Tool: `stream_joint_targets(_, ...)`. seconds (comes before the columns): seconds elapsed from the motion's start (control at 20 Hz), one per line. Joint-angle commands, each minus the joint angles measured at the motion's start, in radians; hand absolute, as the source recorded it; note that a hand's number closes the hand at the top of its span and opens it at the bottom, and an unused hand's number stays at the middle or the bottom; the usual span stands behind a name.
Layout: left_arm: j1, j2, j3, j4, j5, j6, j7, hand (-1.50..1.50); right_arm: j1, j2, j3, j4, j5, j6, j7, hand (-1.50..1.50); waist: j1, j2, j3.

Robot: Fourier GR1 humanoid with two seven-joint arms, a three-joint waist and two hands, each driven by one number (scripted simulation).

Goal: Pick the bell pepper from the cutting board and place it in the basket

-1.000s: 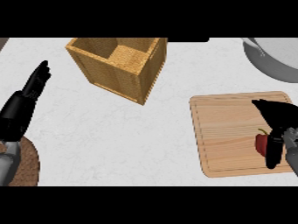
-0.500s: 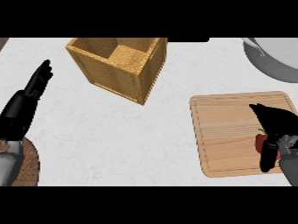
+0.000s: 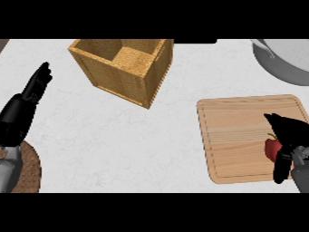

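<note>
A red bell pepper (image 3: 272, 147) lies on the wooden cutting board (image 3: 240, 136) at the right, mostly hidden under my right hand (image 3: 294, 136). That hand is over the pepper, with its fingers curved above it and its thumb down along its near side. The tall wooden basket (image 3: 123, 68) stands at the upper middle, open at the top. At the left edge my left hand (image 3: 24, 104) rests open, fingers pointing up, far from the board.
A grey metal pan (image 3: 292, 61) sits at the upper right corner, just beyond the board. A brown round mat (image 3: 30, 165) shows at the lower left under my left forearm. White counter lies between the basket and the board.
My right hand has eased back a little from the pepper, showing more of it. The left hand, basket and board have not moved.
</note>
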Motion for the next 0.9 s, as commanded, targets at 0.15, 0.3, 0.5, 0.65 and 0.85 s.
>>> stream_joint_targets(0.15, 0.033, -0.004, 0.039, -0.079, -0.001, -0.054, 0.051, 0.00, 0.033, 0.026, -0.060, -0.042, 0.035, 0.082, 0.008, -1.50, 0.001, -0.001, 0.000)
stream_joint_targets(0.3, 0.014, -0.037, 0.038, -0.002, -0.030, -0.045, -0.014, 0.00, 0.059, -0.019, -0.079, 0.071, 0.087, 0.001, -0.139, -1.50, 0.000, 0.001, 0.000)
stream_joint_targets(0.5, 0.002, -0.031, 0.059, 0.032, -0.050, -0.053, -0.040, 0.00, 0.090, 0.054, -0.073, 0.110, 0.127, -0.109, -0.177, 1.50, 0.000, 0.001, 0.000)
stream_joint_targets(0.65, -0.016, -0.054, 0.059, 0.055, -0.047, -0.050, -0.055, 0.00, 0.035, 0.032, -0.054, 0.220, 0.186, -0.149, -0.246, 1.50, 0.003, 0.002, 0.000)
stream_joint_targets(0.85, -0.070, -0.060, 0.045, 0.012, -0.059, -0.055, 0.043, 0.00, 0.038, 0.026, -0.031, 0.186, 0.217, -0.145, -0.290, 1.50, 0.001, 0.001, 0.000)
